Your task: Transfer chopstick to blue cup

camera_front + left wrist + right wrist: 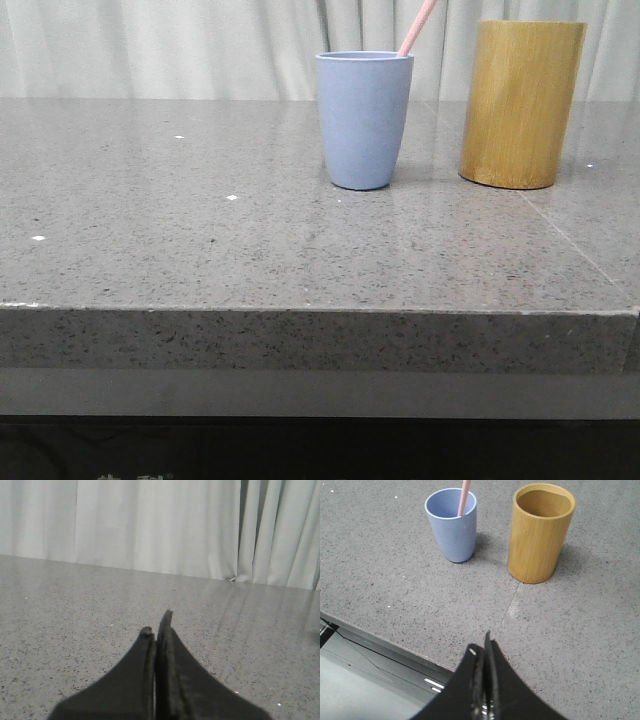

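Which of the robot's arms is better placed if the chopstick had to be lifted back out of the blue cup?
Probably the right. Its hand, shut and empty, looks straight at the blue cup with the chopstick standing in it. The left hand, also shut, faces bare table and curtain.

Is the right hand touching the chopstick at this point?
Apart. In the right wrist view the right hand is shut near the table edge, with bare table between it and the chopstick standing in the blue cup.
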Motion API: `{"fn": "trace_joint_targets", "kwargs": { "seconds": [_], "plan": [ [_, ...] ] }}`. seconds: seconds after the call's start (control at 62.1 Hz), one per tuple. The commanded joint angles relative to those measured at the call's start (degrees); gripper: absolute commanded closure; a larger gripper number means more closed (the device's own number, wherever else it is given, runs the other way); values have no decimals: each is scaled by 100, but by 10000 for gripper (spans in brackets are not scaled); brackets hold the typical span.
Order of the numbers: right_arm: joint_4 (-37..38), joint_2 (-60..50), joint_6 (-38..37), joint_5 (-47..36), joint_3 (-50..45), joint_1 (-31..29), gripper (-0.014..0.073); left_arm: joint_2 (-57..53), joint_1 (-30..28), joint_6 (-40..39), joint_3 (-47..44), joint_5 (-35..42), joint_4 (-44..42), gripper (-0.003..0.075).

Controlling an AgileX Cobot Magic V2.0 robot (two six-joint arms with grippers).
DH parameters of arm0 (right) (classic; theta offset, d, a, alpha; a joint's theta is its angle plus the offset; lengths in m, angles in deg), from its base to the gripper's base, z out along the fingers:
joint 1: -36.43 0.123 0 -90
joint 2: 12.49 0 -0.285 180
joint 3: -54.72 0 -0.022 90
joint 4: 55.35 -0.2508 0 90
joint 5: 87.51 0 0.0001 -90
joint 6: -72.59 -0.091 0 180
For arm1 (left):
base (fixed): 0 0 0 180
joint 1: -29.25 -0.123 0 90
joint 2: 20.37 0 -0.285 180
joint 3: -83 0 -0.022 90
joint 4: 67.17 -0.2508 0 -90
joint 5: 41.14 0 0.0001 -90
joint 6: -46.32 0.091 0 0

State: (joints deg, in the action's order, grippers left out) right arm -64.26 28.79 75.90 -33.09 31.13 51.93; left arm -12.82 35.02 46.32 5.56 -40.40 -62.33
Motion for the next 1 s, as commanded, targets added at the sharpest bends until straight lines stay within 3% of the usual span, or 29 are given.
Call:
{"fn": "trace_joint_targets", "kwargs": {
  "seconds": [0.0, 0.982],
  "plan": [
    [-39, 47, 3, -406, 138, -23, 662, -143, -18, -72, -75, 412, -30, 739],
    [-39, 47, 3, -406, 138, -23, 662, -143, -114, -72, -75, 412, 27, 739]
  ]
}}
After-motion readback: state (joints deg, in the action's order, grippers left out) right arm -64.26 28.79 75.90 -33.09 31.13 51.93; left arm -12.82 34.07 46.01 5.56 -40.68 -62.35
